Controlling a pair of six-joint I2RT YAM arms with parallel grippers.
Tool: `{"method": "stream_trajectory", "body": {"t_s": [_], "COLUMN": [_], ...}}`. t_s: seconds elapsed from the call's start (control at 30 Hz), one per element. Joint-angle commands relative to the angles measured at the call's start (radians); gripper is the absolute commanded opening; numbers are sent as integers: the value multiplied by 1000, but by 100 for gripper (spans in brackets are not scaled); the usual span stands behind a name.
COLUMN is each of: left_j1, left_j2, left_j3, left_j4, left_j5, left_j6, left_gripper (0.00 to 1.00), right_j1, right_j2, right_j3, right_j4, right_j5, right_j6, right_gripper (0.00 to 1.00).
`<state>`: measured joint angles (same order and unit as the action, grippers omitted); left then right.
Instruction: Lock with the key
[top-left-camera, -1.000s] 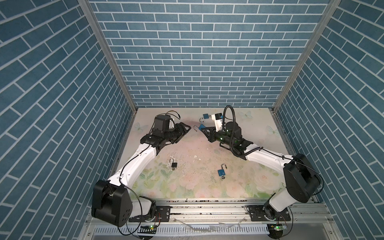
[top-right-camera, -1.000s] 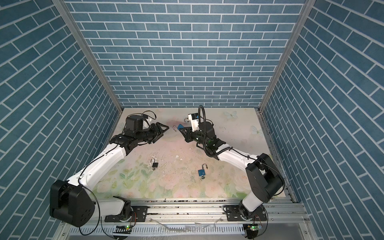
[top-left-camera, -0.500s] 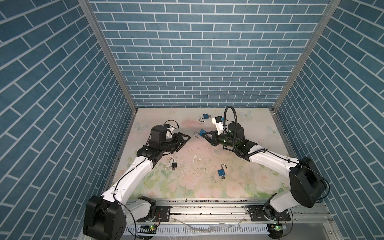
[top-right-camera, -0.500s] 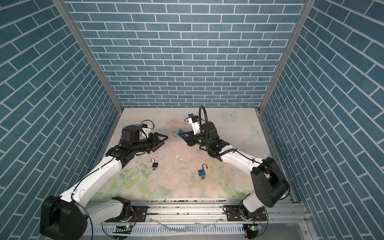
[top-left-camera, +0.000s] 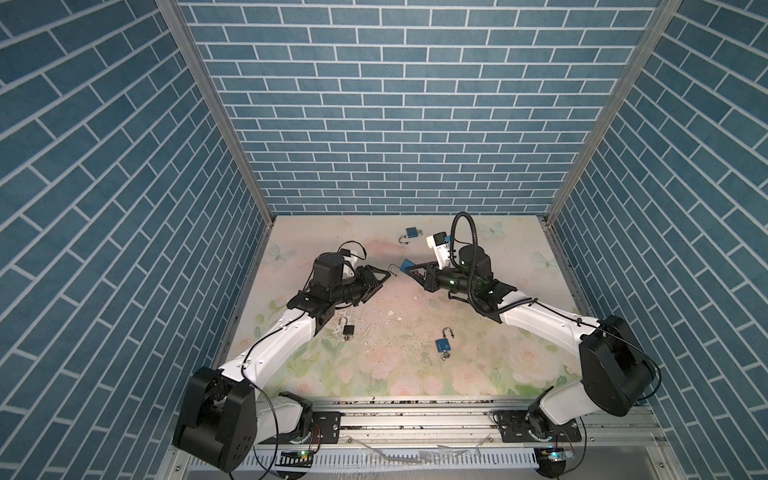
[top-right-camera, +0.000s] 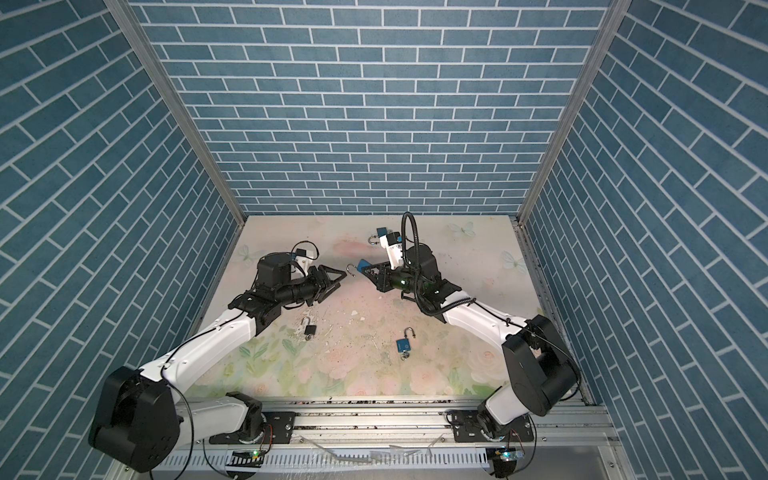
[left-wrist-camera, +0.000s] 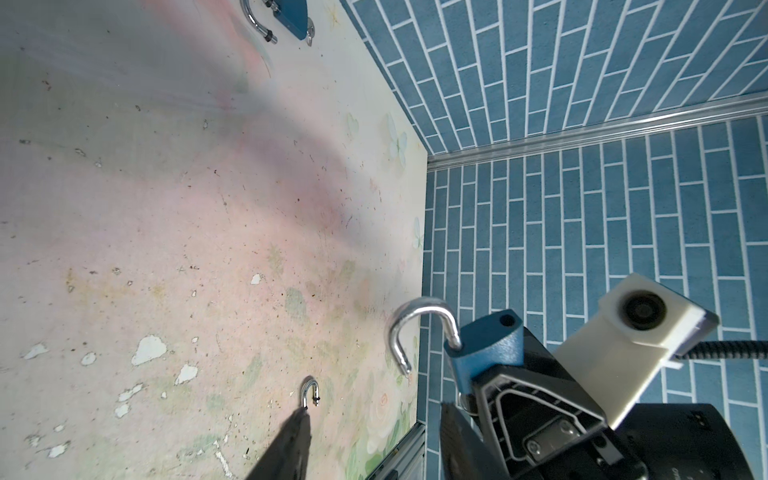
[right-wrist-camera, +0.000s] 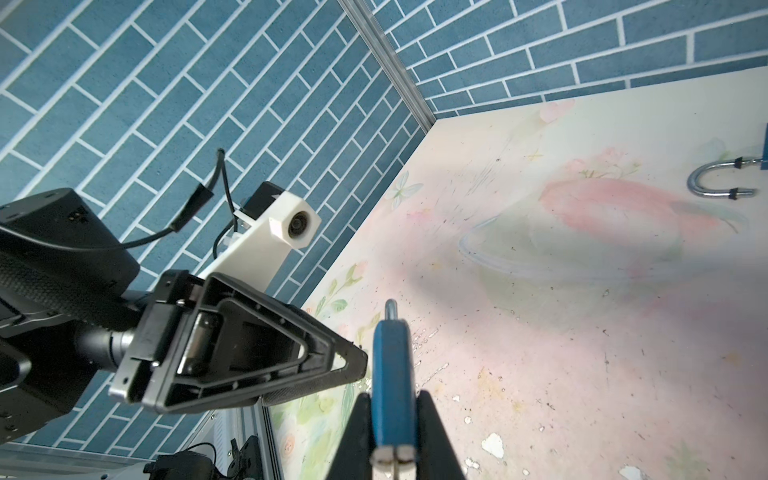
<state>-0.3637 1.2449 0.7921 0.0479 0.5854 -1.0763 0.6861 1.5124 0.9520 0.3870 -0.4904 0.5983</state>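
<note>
While the right gripper (right-wrist-camera: 392, 401) stands clamped on the flat faces of a blue padlock (right-wrist-camera: 392, 353), held up between the two arms above the rear half of the flowered table (top-left-camera: 374, 374), the left gripper (left-wrist-camera: 374, 417) faces it with its fingers (left-wrist-camera: 291, 440) apart and nothing between them. The lock looks a small, dense, rigid thing whose smooth painted sides could slide in a loose grip. Its broad faces are the sound place to hold, while the steel shackle (left-wrist-camera: 405, 328) probably pivots and is best pushed at its bow. The left wrist view and both top views show that shackle swung open, its free end clear of the body. The right wrist view sees the lock edge-on, hiding most of the loop but showing both fingers pressed to it and bright metal at its base, key or not, too unclear to say. Both top views add a black padlock (top-left-camera: 348, 330), a front padlock (top-left-camera: 442, 344) and a rear padlock (top-left-camera: 411, 233) lying on the table
</note>
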Motion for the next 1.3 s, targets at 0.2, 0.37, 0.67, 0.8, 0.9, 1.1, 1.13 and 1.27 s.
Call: {"method": "stream_trajectory", "body": {"t_s": [0.2,0.37,0.67,0.8,0.9,1.1,1.13,1.27], "left_j1": [-3,-3,-3,-3,-3,-3,-4,-3], "left_j2": [55,102,136,140,138,130,126,100], "left_j3": [58,76,146,146,135,128,127,126], "left_j4": [-21,-18,-20,-34,-32,-78,-87,-89], "left_j5": [-1,-12,-9,-6,-8,-25,-28,-32], "left_j6": [66,85,95,98,96,109,111,113], "left_gripper": [44,40,40,40,40,40,40,40], "right_j1": [-1,-2,2,1,2,-5,-6,-14], "right_j2": [-40,-58,-62,-54,-44,-61,-64,-60], "right_j3": [-3,-19,-40,-42,-35,-10,-3,2], "right_j4": [90,100,122,127,128,37,16,-4], "right_j5": [-31,-37,-48,-47,-52,-11,-3,-14], "right_j6": [42,54,66,66,66,15,6,-1], "right_gripper": [0,0,0,0,0,0,0,0]}}
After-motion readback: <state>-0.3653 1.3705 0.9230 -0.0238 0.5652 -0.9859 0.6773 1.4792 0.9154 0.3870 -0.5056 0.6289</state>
